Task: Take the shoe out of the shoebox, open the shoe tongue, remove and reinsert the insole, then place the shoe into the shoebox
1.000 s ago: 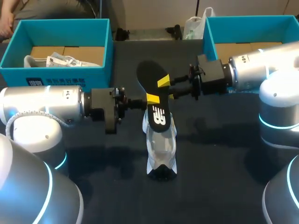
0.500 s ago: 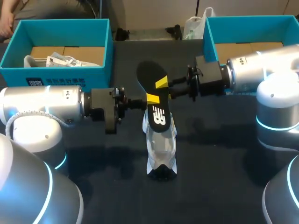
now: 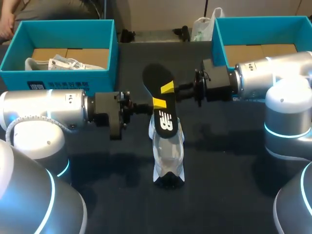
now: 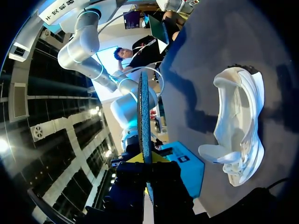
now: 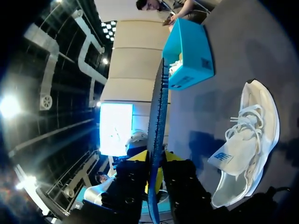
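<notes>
Between the fingertips of both grippers hangs the insole (image 3: 161,100), black, tilted, out of the shoe. The left gripper (image 3: 157,104) pinches it from one edge and the right gripper (image 3: 169,88) from the opposite edge, a bit further toward the insole's far end. Both wrist views show the insole edge-on, clamped between the yellow tips, so both pairs of fingers are closed on it. Change over the last second: the right arm has slid in toward the middle. Its lower yellow tip, visible under the insole before, is now hidden behind it. The left arm and the insole have not visibly moved. My read: the right fingers have settled a deeper hold, the removal half is done, and the insole is mid-handover or being lined up to go back in. The shoe (image 3: 168,151), white, lies on the table (image 3: 229,170) just under the fingers, opening toward them and toe away from the camera, apart from the insole. It is not in any box. Counts: one insole, one shoe on the table, two grippers, two teal boxes. The left box (image 3: 58,78) sits beyond the left fingers and holds one white bundle (image 3: 63,63); shoe or paper, cannot tell. The right box (image 3: 219,34) sits beyond the right fingers, partly hidden by that arm.
</notes>
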